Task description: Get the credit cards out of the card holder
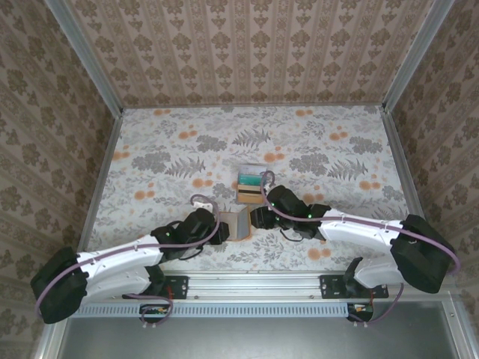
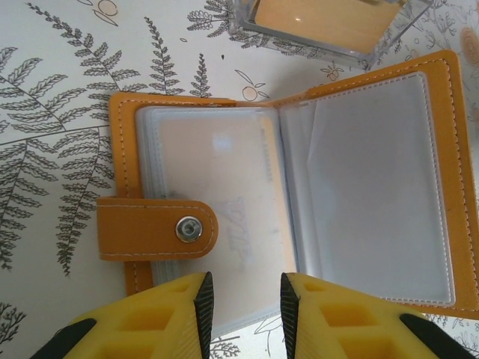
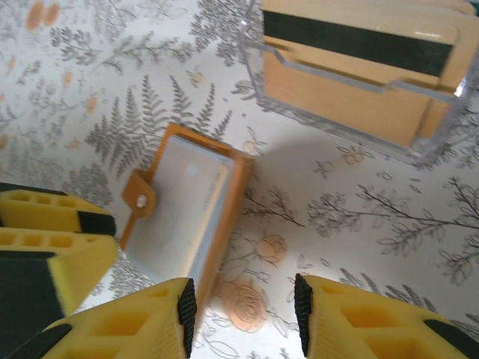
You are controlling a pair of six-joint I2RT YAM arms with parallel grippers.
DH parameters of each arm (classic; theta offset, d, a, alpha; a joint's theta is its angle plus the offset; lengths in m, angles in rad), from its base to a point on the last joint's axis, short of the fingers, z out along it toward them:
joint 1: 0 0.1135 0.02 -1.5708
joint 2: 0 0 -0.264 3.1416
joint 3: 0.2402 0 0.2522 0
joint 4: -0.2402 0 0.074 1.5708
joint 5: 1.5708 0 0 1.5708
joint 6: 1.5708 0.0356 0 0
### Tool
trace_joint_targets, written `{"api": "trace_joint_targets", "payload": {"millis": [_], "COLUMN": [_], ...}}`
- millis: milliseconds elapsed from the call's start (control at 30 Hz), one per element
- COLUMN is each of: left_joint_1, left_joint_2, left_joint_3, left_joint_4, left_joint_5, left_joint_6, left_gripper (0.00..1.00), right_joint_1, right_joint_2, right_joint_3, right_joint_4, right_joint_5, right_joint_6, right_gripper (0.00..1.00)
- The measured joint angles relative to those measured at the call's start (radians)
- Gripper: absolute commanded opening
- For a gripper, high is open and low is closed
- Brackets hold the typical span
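The orange card holder [image 2: 127, 149] lies open on the tablecloth, its snap tab [image 2: 157, 228] folded over the left half. A pale credit card [image 2: 217, 194] sits inside the left clear pocket, and the right pockets [image 2: 374, 179] look blank. My left gripper [image 2: 245, 307] is open, its pads on either side of the left sleeve's near edge without touching it. To the right of the card holder [image 3: 187, 209], my right gripper [image 3: 243, 307] hovers open over bare cloth. A teal card [image 1: 248, 178] and an orange card with a dark stripe [image 3: 352, 45] rest in a clear tray [image 3: 258, 75].
The clear tray [image 1: 237, 188] stands just behind the card holder [image 1: 238, 224], mid-table. My left gripper's yellow fingers [image 3: 45, 232] are close to the wallet's left side in the right wrist view. Patterned walls and metal rails enclose the table.
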Motion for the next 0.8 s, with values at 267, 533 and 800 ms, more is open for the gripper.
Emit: {"api": "trace_joint_targets", "payload": {"millis": [267,533,800], "left_joint_1": [0.007,0.018,0.021], "left_joint_2": [-0.041,-0.043,0.019], "left_joint_3": [0.000,0.000,0.000], "left_joint_4": [-0.019,-0.028,0.002], "left_joint_5": [-0.008,-0.003,0.016], "left_joint_6": [0.010,0.011,0.011], "left_gripper": [0.33,0.33,0.34], "right_joint_1": [0.013,0.018,0.018], "right_joint_2": [0.096,0.143,0.151], "right_joint_3": [0.037,0.037,0.035], "right_joint_4": [0.024,0.030,0.052], "right_joint_5": [-0.020,-0.022,-0.024], "right_joint_6": [0.011,0.029,0.047], "right_gripper": [0.37,0.18,0.11]}}
